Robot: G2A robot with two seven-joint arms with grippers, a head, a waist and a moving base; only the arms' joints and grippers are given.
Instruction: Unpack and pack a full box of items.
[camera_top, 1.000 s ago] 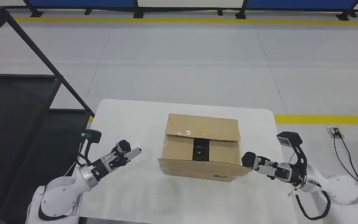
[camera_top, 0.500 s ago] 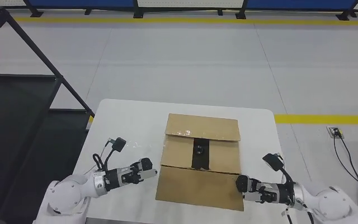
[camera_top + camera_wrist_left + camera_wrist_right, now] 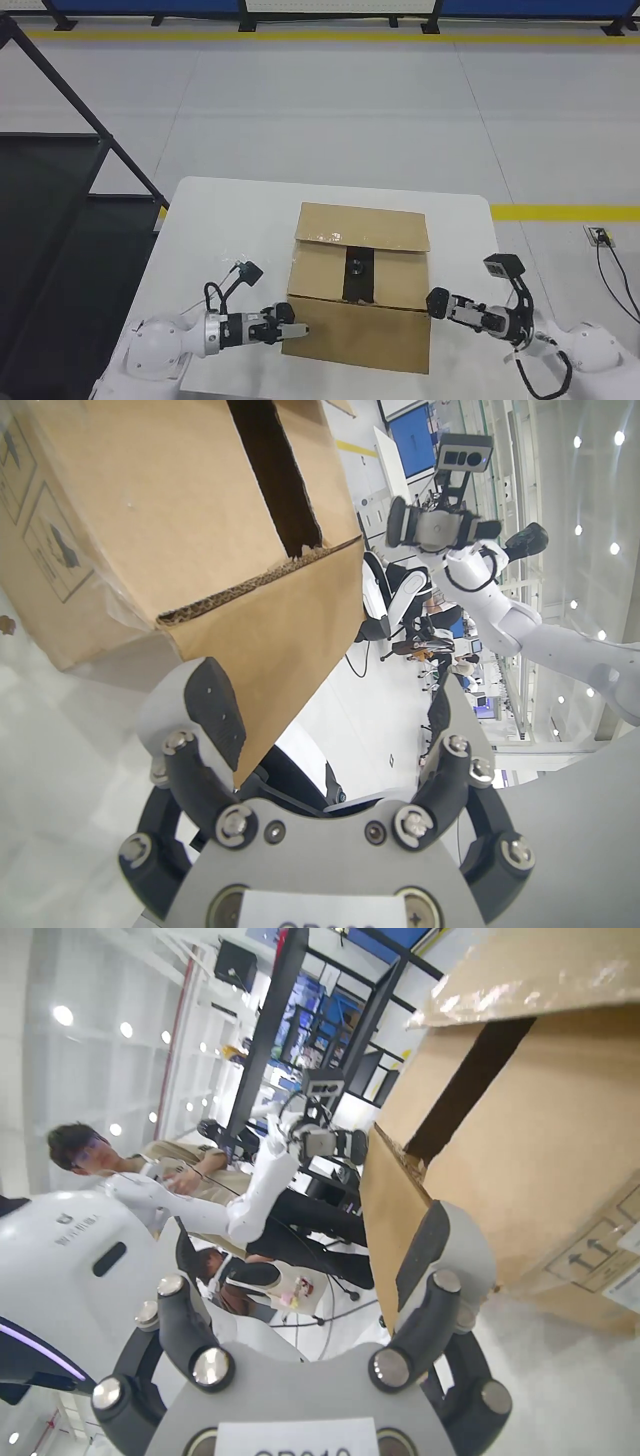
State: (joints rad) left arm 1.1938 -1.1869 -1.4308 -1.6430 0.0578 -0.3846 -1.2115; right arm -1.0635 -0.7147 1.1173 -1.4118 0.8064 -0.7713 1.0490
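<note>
A brown cardboard box (image 3: pixel 360 232) stands mid-table with a dark slot between its top flaps, where a dark item (image 3: pixel 358 268) shows. Its near flap (image 3: pixel 355 335) is folded out toward the table's front edge. My left gripper (image 3: pixel 292 330) is open at that flap's left edge. In the left wrist view the flap's corner (image 3: pixel 280 640) lies between the fingers of the left gripper (image 3: pixel 330 720), against one pad (image 3: pixel 215 710). My right gripper (image 3: pixel 437 302) is open at the flap's right edge. One of its fingers (image 3: pixel 445 1248) sits beside the flap (image 3: pixel 387 1218).
The white table (image 3: pixel 220 220) has bare room left, right and behind the box. A black metal frame (image 3: pixel 60 200) stands off the table's left side. The folded-out flap reaches nearly to the front edge.
The near flap has swung outward and down toward the front. My left gripper moved right to its left edge. My right gripper dipped toward the front, then returned to the flap's right edge.
</note>
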